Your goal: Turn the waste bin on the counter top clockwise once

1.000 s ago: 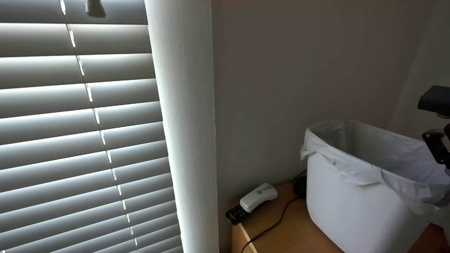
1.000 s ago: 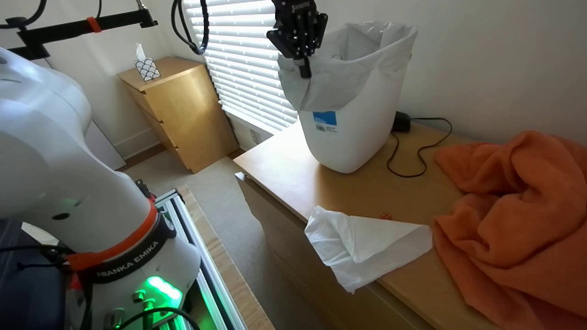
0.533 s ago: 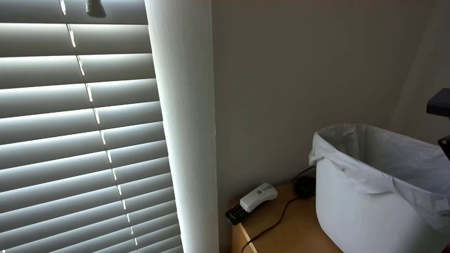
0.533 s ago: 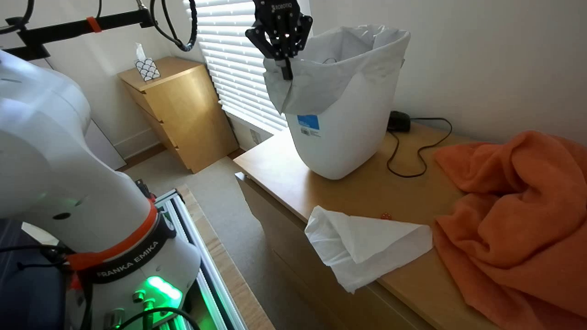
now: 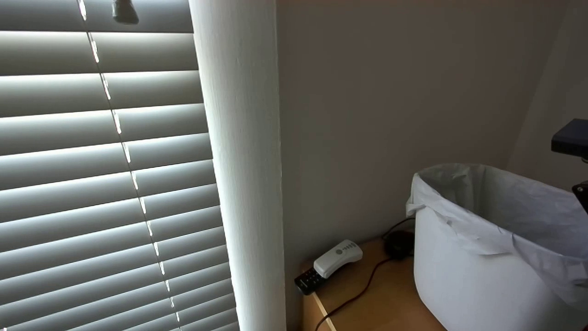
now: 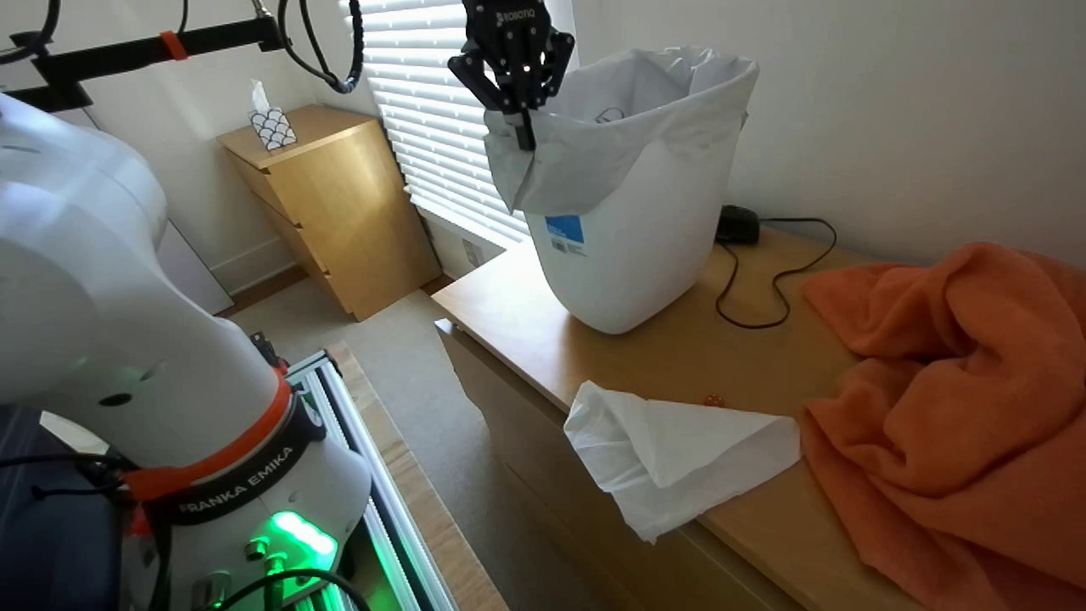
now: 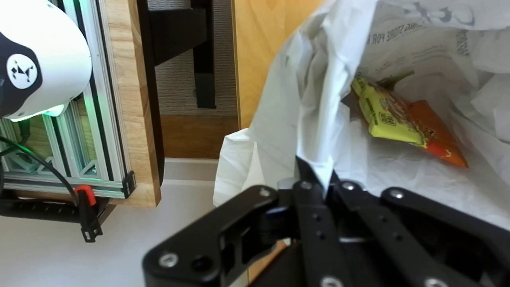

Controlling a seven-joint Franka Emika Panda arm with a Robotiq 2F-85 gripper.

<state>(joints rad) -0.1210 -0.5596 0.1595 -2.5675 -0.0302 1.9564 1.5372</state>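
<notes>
The waste bin is a large white bin with a crinkled liner bag over its rim. It stands upright on the counter top [image 6: 679,365] in both exterior views [image 5: 473,271] [image 6: 636,246]. My gripper [image 6: 523,134] is at the bin's near-left rim in an exterior view. In the wrist view, my gripper [image 7: 316,173] is shut on the rim and liner of the waste bin [image 7: 322,107], with one finger on each side. The fingertips are partly hidden by the liner. Only a dark edge of the arm shows at the right of an exterior view.
A black adapter [image 6: 738,225] with a cable lies behind the bin. A white sheet [image 6: 679,458] hangs over the counter's front edge, near an orange cloth [image 6: 950,382]. Two remotes [image 5: 337,258] lie by the wall. Snack packets [image 7: 406,119] are inside the bin.
The gripper and bin have moved together, leftward and slightly down in an exterior view, rightward in an exterior view. More of the black adapter shows. Movement in the last half second is slight.
</notes>
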